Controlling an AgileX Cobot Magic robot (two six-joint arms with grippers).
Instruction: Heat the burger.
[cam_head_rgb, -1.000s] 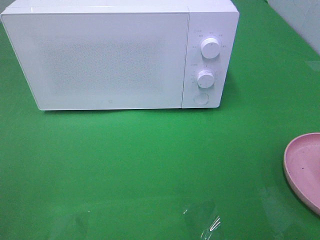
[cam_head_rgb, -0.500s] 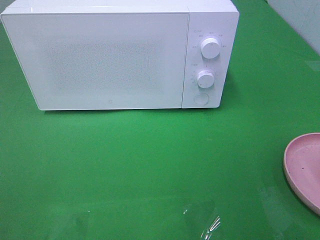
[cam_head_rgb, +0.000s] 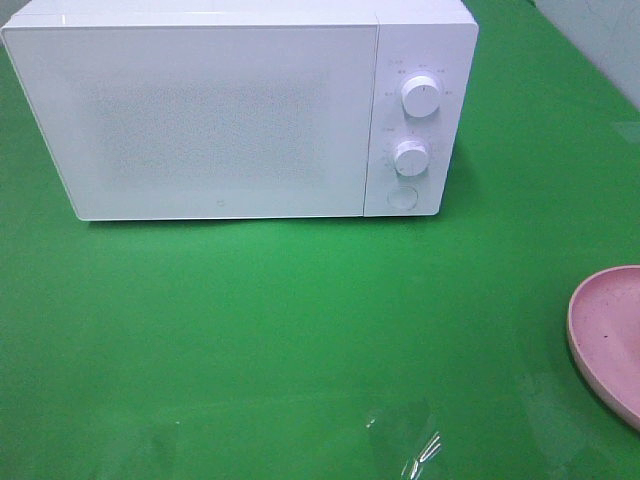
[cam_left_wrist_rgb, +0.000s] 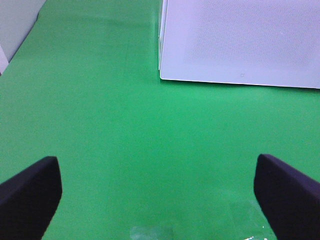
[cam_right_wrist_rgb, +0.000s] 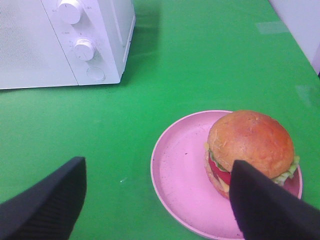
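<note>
Both sets of jaws stand wide and hold nothing. The burger (cam_right_wrist_rgb: 250, 145) sits on its pink plate (cam_right_wrist_rgb: 180, 175) just ahead of the right gripper (cam_right_wrist_rgb: 157, 200), likely staged for pickup; the microwave (cam_head_rgb: 220, 110) door is shut.

A bright green cloth covers the counter (cam_head_rgb: 300, 330) from edge to edge, smooth and evenly lit, with a few pale glints of glare on it in front of the white microwave (cam_head_rgb: 230, 110). Beyond the microwave's knob side, at the far corner of the counter, a strip of pale grey-white wall (cam_head_rgb: 600, 40) rises. Another pale wall (cam_left_wrist_rgb: 17, 25) borders the cloth off the microwave's opposite, door side.
</note>
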